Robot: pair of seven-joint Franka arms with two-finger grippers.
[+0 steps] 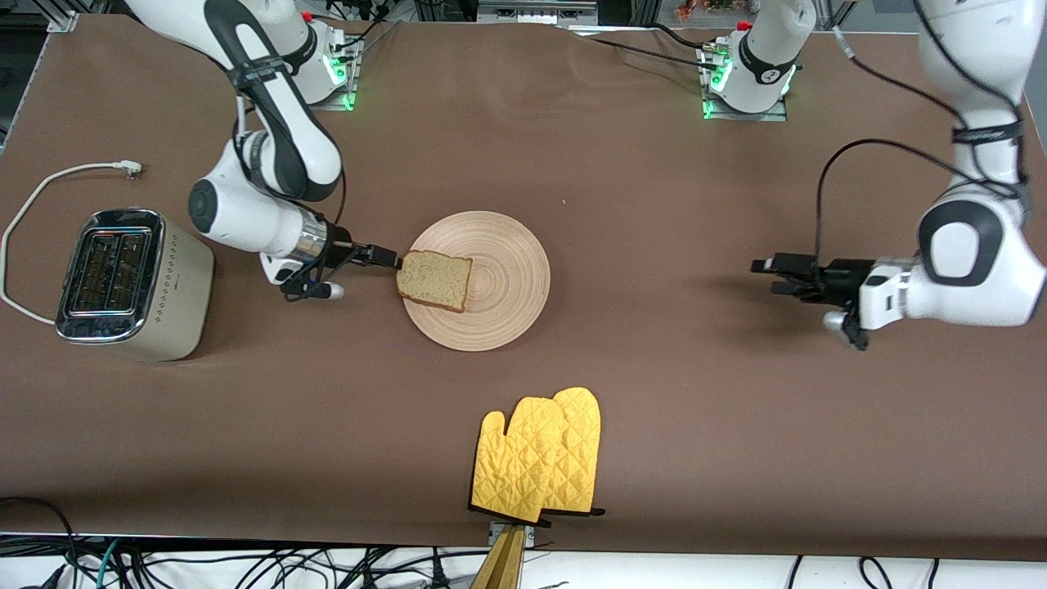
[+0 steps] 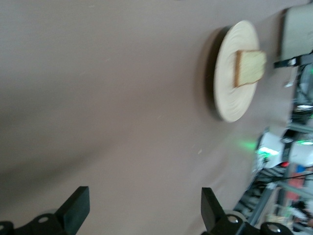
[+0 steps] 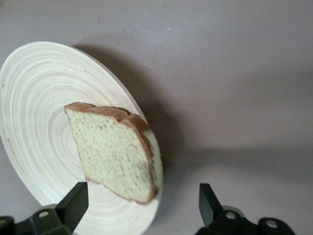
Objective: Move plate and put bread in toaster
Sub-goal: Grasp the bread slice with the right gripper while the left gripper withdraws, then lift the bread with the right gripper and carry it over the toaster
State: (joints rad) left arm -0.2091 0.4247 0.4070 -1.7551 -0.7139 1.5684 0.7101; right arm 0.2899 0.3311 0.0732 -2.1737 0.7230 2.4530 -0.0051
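Note:
The pale wooden plate [image 1: 499, 282] lies mid-table. The bread [image 1: 434, 280] rests on it at the rim toward the toaster [image 1: 131, 282], which stands at the right arm's end. My right gripper [image 1: 391, 260] is low beside that rim and open. In the right wrist view the bread [image 3: 117, 152] on the plate [image 3: 34, 107] has its nearest corner between the spread fingertips [image 3: 73, 200] of the gripper [image 3: 142, 205], untouched. My left gripper [image 1: 770, 276] hovers open and empty over bare table toward the left arm's end. The left wrist view shows its gripper [image 2: 145, 205], the plate [image 2: 230, 98] and the bread [image 2: 250, 67] far off.
A pair of yellow oven mitts [image 1: 540, 454] lies nearer the front camera than the plate, by the table edge. The toaster's white cord [image 1: 49, 176] loops on the table beside it, toward the robot bases.

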